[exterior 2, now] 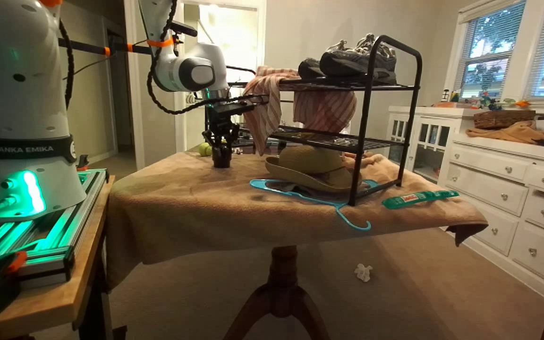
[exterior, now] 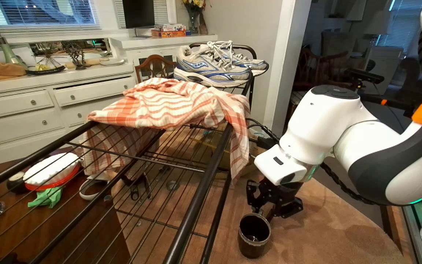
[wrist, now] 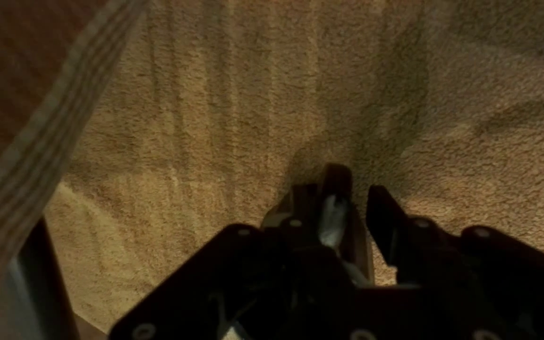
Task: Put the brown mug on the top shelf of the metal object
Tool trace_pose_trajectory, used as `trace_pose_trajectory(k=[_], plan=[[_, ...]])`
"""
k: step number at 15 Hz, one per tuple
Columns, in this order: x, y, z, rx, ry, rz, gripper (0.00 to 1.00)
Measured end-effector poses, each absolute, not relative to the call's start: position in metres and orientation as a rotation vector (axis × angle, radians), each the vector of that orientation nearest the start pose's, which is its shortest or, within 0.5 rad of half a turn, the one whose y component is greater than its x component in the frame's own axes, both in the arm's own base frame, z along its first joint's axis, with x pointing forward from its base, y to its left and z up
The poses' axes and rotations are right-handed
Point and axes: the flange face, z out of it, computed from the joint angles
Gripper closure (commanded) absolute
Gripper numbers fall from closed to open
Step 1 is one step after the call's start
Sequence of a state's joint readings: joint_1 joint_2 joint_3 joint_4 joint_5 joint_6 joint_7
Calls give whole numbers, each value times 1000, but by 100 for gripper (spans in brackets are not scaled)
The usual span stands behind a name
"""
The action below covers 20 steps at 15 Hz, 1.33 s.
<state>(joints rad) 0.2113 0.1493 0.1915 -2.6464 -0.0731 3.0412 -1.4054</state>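
Note:
The brown mug [exterior: 254,234] stands upright on the cloth-covered table beside the rack, and it also shows in an exterior view [exterior 2: 222,161]. My gripper [exterior: 270,209] points down at the mug's rim. In the wrist view my gripper [wrist: 340,190] has its fingers apart on either side of what looks like the mug's handle [wrist: 336,182], close to one finger with a gap to the other. Much of the mug is hidden behind the fingers there. The dark wire rack [exterior: 206,183] shows in both exterior views [exterior 2: 365,118]; the near part of its top shelf is bare wire.
A striped cloth [exterior: 170,106] drapes over the rack's top shelf and hangs beside my gripper. Sneakers [exterior: 214,69] sit at the shelf's far end. A hat [exterior 2: 310,163] and a blue hanger [exterior 2: 295,192] lie low at the rack. A green packet [exterior 2: 418,199] lies near the table edge.

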Motion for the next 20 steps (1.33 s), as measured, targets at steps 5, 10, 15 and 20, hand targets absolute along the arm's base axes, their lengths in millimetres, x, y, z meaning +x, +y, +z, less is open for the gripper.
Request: trace_pose_trajectory(k=[5,10,15,20], plan=[[409,187,219,1805,2411,344,96],[399,181,218,1900,2344,368,96],[379,169,229,2092,2199,386,96],[384,161,283,2220,2081,363,96]])
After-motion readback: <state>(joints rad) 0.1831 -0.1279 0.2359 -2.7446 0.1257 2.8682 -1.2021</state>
